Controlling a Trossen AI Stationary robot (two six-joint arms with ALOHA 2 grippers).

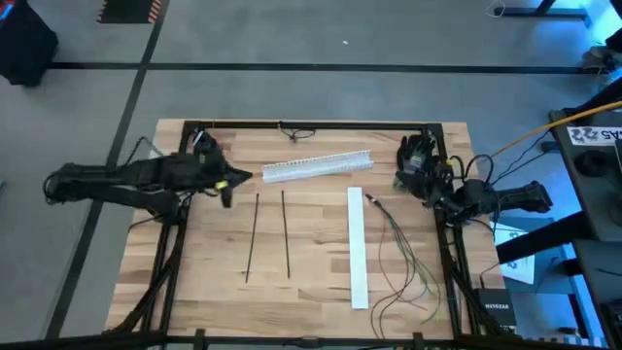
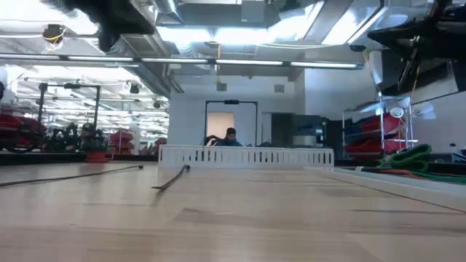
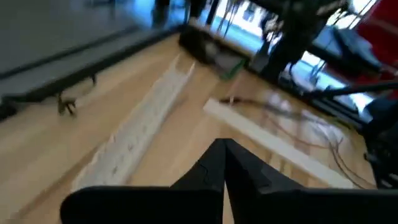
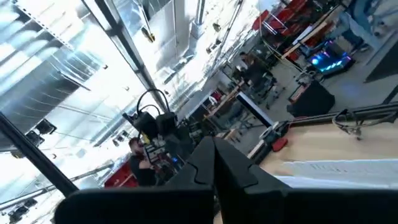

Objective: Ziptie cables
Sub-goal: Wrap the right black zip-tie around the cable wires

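The cables (image 1: 400,255), thin green, yellow and dark wires, lie loose and curving on the right part of the table; they also show in the left wrist view (image 3: 323,134) and the low view (image 2: 408,157). Two straight black strips (image 1: 255,235) (image 1: 286,231) lie flat at mid-table. My left gripper (image 1: 243,179) hovers shut above the table's far left part, short of a white slotted duct (image 1: 317,167). My right gripper (image 1: 406,163) is raised at the far right corner, shut and tilted upward. Neither gripper holds anything.
A long flat white strip (image 1: 357,249) lies between the black strips and the cables. The slotted duct (image 3: 143,124) lies across the far side. A black frame (image 1: 311,124) borders the table. A person (image 2: 230,135) is in the room beyond.
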